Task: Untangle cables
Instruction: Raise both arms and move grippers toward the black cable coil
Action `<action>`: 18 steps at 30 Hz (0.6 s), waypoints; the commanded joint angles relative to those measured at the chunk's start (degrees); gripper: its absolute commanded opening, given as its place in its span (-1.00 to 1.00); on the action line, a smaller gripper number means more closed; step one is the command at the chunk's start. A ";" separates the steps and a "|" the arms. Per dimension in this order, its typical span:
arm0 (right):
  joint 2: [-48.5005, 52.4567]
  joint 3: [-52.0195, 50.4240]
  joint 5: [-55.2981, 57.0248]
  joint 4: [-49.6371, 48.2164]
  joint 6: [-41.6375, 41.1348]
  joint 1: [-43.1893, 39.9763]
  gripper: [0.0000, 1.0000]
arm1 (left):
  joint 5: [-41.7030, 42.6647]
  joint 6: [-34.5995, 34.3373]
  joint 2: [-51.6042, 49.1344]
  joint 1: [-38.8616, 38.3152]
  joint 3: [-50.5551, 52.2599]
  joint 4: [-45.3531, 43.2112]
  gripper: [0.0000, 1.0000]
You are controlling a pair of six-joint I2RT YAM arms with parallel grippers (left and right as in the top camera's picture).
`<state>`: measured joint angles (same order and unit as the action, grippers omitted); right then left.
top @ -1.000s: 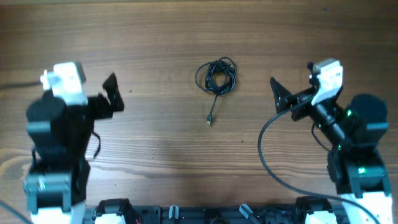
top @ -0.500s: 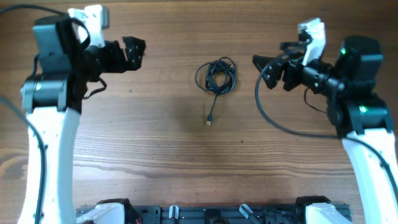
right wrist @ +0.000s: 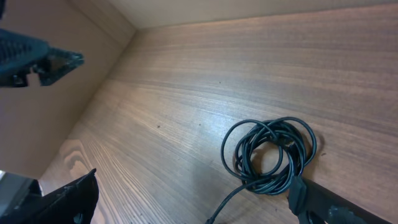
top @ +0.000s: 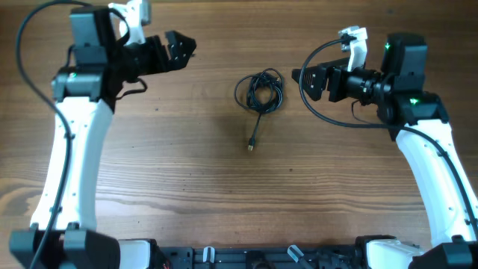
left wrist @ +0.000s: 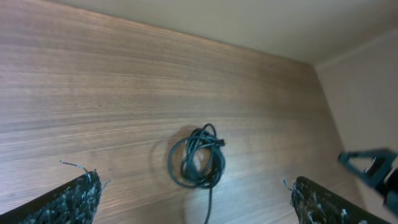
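A thin black cable (top: 261, 91) lies in a small knotted coil on the wooden table, with one straight tail running toward me to a small plug (top: 252, 146). The coil also shows in the left wrist view (left wrist: 198, 163) and the right wrist view (right wrist: 271, 154). My left gripper (top: 179, 48) is open and empty, raised to the left of the coil. My right gripper (top: 312, 81) is open and empty, raised just right of the coil. In the right wrist view its right finger (right wrist: 329, 202) overlaps the coil's near edge.
The wooden table (top: 187, 172) runs all round the coil. A thick black wire (top: 317, 104) loops below my right wrist. The arm bases stand at the near edge.
Both arms have lowered and swung inward toward the coil: the left gripper forward and to the right, the right gripper forward and to the left. The cable has not moved.
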<state>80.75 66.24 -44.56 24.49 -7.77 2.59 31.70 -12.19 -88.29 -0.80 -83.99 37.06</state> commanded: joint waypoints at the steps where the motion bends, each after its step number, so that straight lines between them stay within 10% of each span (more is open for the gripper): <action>1: 0.55 1.36 -1.60 0.00 -1.62 0.04 1.00 | -6.51 -6.58 -4.96 -4.72 -0.87 -3.28 1.00; 18: 0.55 1.16 4.26 7.74 -1.33 0.09 0.99 | -15.98 -11.87 -18.25 -15.87 -0.87 -11.98 1.00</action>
<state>80.90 66.24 -43.83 30.81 -9.02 2.59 17.06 -22.44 -104.86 -15.09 -83.99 26.72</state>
